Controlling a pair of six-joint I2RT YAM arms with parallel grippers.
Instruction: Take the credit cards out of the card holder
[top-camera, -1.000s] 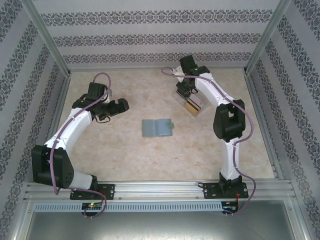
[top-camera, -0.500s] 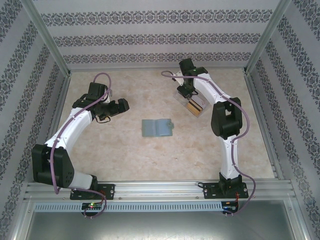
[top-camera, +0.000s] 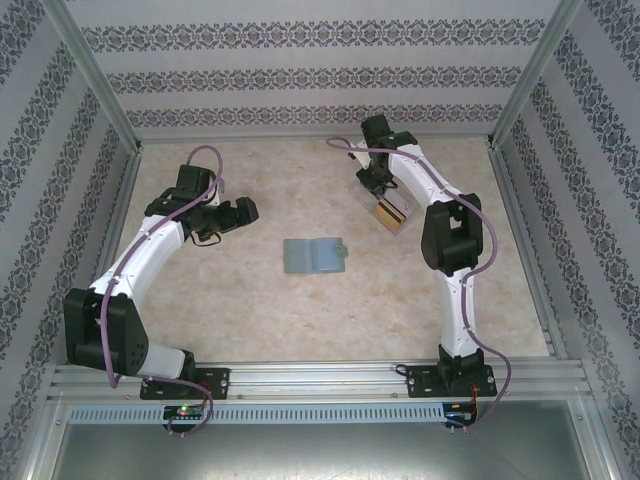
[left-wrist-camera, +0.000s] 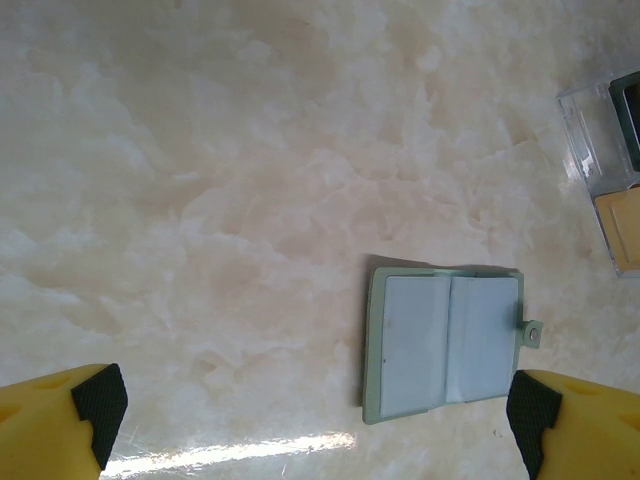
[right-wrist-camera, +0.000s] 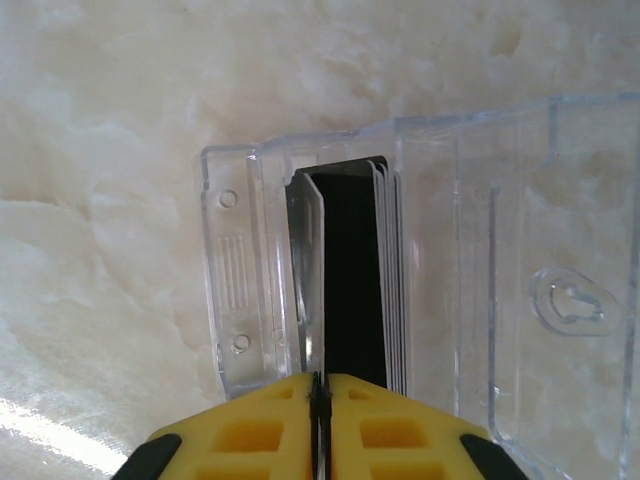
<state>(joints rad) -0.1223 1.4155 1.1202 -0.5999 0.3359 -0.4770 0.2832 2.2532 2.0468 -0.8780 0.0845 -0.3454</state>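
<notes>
Jaws of right gripper (right-wrist-camera: 318, 385) pinch a pale plastic card (right-wrist-camera: 313, 270) inside clear plastic box (right-wrist-camera: 235, 280); left gripper (left-wrist-camera: 315, 415) gapes empty near grey-green bifold holder (left-wrist-camera: 445, 345).

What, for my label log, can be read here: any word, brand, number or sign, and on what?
None readable. The card holder, clear box and credit cards show no legible print; the box bears only a moulded hang-hole outline.
The gold card is too small to tell.

Overhead and near left-wrist cameras both see the card holder (left-wrist-camera: 445, 345).
</notes>
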